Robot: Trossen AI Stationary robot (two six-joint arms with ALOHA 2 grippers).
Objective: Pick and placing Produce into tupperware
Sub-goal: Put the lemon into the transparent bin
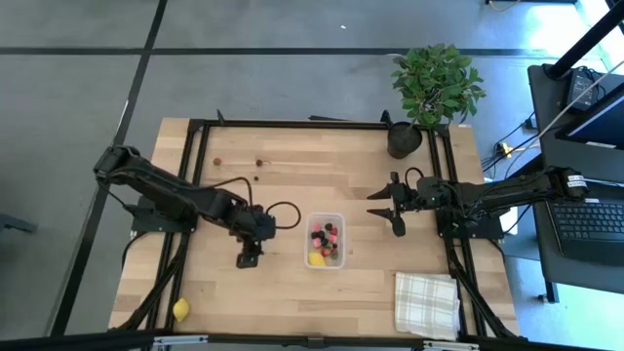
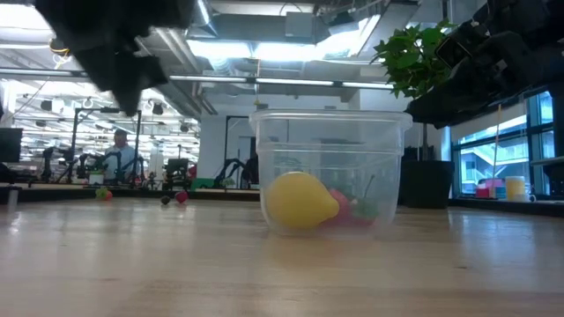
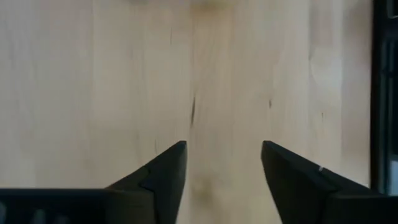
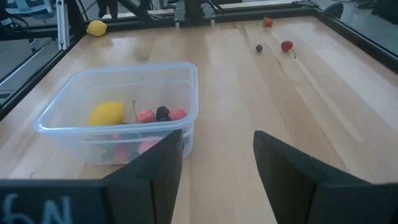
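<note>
At the table's near left corner a stray lemon-like piece [image 1: 180, 310] lies alone, and far back on the left three small berries [image 4: 286, 46] sit loose on the wood, well apart from everything else. Left of centre the left gripper [image 1: 249, 259] hangs over bare table with its fingers parted and nothing between them, while the tupperware [image 1: 326, 242] in the middle holds a yellow lemon-like piece [image 2: 300, 201] and a cluster of red, pink and dark bits. To its right the right gripper [image 1: 394, 208] hovers spread and empty (pointed at the tub), with the potted plant [image 1: 434, 86] behind it and the checked cloth [image 1: 426, 303] at the near right.
</note>
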